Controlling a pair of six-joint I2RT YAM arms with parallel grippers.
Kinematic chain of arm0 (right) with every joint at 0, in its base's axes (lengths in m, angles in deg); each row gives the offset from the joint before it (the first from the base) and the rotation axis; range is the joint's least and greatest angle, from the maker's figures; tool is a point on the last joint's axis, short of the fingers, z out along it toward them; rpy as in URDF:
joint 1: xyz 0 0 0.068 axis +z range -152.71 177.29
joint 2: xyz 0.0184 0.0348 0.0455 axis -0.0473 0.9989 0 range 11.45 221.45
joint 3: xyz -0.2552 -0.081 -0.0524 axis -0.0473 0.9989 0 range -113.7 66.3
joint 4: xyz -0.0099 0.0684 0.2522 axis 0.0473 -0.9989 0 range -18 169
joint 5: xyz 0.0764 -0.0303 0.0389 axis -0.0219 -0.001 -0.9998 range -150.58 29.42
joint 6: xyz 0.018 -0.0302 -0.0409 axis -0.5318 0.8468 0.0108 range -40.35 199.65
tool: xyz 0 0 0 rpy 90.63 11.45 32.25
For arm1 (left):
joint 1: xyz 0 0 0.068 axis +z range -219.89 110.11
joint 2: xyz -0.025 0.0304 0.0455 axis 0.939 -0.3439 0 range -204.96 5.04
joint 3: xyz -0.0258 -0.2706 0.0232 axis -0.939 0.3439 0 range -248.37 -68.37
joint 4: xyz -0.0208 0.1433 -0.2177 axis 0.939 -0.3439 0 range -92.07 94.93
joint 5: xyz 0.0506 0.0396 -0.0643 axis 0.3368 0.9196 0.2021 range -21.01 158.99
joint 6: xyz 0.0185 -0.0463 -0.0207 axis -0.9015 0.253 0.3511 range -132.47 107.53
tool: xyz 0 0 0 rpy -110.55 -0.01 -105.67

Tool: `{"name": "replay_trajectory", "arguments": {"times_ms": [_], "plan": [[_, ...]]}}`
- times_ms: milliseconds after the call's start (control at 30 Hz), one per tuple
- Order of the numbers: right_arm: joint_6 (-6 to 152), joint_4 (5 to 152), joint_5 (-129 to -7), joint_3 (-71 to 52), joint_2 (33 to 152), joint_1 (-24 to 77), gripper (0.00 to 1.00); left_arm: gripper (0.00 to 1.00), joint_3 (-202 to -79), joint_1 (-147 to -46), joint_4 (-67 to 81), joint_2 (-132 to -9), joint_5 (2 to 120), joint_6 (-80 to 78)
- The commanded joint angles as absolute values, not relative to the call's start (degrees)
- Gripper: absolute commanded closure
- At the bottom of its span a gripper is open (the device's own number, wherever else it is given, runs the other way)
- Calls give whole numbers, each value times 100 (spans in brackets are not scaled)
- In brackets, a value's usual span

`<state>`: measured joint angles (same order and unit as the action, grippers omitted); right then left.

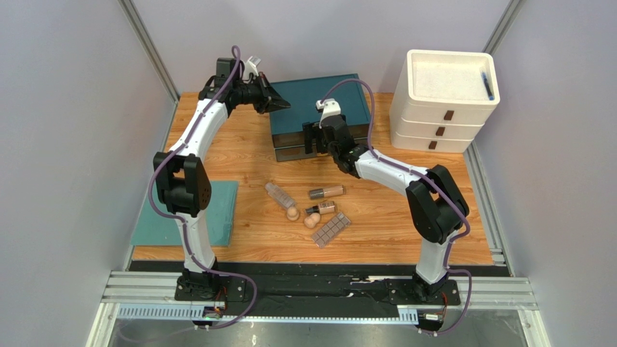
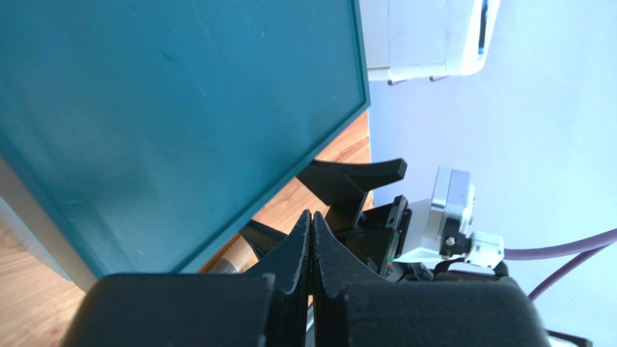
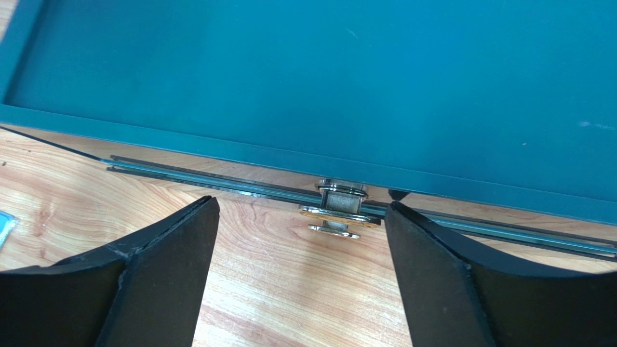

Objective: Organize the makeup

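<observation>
Left arm: stretched far forward, gripper at the teal case's left edge, fingers pressed together.
Right arm: elbow bent, gripper at the case's front latch, fingers spread wide.

Teal case fills rear, open tabletop left of makeup

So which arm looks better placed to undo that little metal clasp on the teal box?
The right. The right hand is open before the teal box, a finger on either side of its metal clasp. The left hand is shut at the box's left edge, away from it.
</observation>
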<state>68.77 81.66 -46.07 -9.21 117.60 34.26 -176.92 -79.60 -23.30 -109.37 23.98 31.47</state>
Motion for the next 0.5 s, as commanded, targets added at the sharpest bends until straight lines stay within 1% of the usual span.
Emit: {"name": "replay_trajectory", "arguments": {"times_ms": [0,167,267,400,467], "plan": [[6972,8463,-4510,-1280,11876,3306,14,100,-18025,-7868,-2222,-11150,2180,3341],[6831,8322,-4721,-1473,12043,3104,19,100,-18289,-7841,-2433,-11440,2092,3271],[6866,8392,-4818,-1482,12061,3025,23,100,-18368,-7841,-2504,-11546,2109,3200],[6936,8419,-4810,-1535,12105,2972,25,100,-18561,-7841,-2872,-11774,2258,3139],[6980,8454,-4888,-1561,12122,2981,31,100,-18763,-7841,-3109,-11897,2337,3086]]}}
